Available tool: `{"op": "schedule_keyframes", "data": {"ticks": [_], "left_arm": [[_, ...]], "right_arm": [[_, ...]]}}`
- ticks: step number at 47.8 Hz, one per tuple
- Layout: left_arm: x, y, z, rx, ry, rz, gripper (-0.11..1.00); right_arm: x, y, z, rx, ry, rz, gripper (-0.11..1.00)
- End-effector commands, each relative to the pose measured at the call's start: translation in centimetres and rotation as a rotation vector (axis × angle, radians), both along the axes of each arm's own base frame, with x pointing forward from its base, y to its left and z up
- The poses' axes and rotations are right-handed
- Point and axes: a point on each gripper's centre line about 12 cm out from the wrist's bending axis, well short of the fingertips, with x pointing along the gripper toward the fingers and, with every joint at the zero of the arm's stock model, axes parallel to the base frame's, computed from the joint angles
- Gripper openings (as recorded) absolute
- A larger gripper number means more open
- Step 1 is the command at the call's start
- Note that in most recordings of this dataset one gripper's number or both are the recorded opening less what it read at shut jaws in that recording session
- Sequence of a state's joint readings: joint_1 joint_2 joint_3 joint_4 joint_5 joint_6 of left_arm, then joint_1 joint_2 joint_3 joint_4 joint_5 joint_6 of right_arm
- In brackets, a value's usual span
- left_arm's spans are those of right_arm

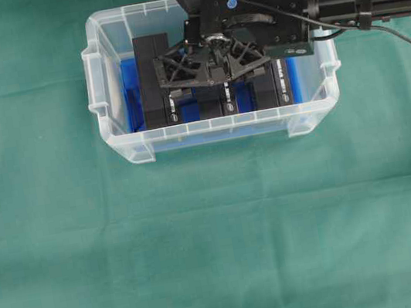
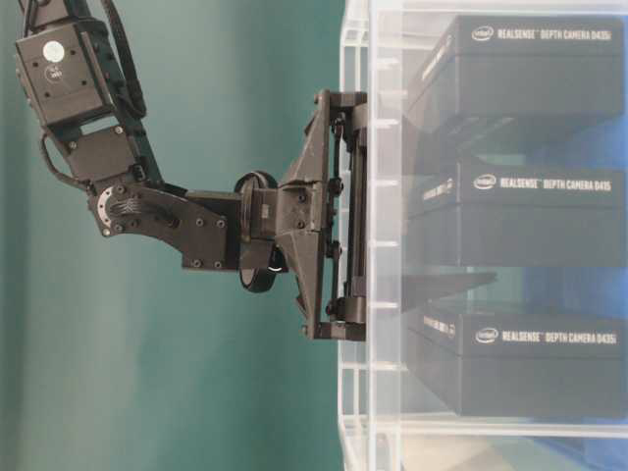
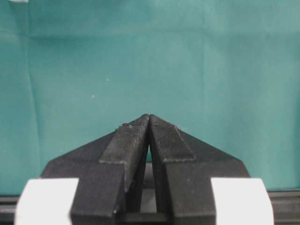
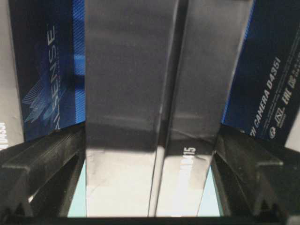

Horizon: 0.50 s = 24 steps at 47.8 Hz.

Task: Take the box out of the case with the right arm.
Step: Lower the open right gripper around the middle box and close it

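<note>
Landmark = the case (image 1: 116,106), clear plastic bin on the green desk (image 1: 218,230). Well off its left side, my left hand (image 3: 149,123) sits parked over bare cloth, fingers pressed together, nothing in them; in the overhead view it's only partly visible, at the left edge.

Inside the case, left end: a black RealSense box (image 1: 155,80) standing on edge, w/ blue lining beside it. Toward the middle and right, more black boxes of the same kind stand side by side, labels readable thru the wall in the table-level view.

Above the case's middle: my right hand (image 1: 211,63), pointing down into it, jaws spread about as wide as they go, holding nothing yet. Wrist cam shows one dark box between my fingers (image 4: 42,164), blue-printed box faces just outside each finger.

Risks, as I judge them: boxes are packed close, so fingers may land on top of neighbours instead of slipping into gaps. One box between the jaws → I could pinch it off-centre and have it tilt and jam on the way up. A tight fit could also drag the case along.
</note>
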<state>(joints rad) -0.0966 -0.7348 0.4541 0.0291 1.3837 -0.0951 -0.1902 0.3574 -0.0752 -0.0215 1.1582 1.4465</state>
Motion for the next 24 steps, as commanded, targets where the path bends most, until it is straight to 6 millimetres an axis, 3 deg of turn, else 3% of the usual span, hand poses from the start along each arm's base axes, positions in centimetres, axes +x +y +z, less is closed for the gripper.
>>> {"op": "schedule_keyframes", "data": {"ticks": [1, 7, 14, 24], "left_arm": [[0.09, -0.05, 0.97, -0.002, -0.032, -0.003, 0.0], [0.13, -0.05, 0.94, -0.002, -0.031, -0.003, 0.0], [0.12, -0.05, 0.93, -0.001, -0.029, -0.003, 0.0], [0.08, -0.05, 0.96, -0.002, -0.031, -0.003, 0.0]], "right_arm": [[0.07, 0.08, 1.28, -0.004, -0.032, -0.002, 0.92], [0.09, 0.16, 1.28, 0.003, -0.033, -0.004, 0.86], [0.11, 0.14, 0.99, 0.003, -0.026, -0.005, 0.65], [0.09, 0.16, 1.03, 0.005, -0.023, -0.004, 0.65]]}}
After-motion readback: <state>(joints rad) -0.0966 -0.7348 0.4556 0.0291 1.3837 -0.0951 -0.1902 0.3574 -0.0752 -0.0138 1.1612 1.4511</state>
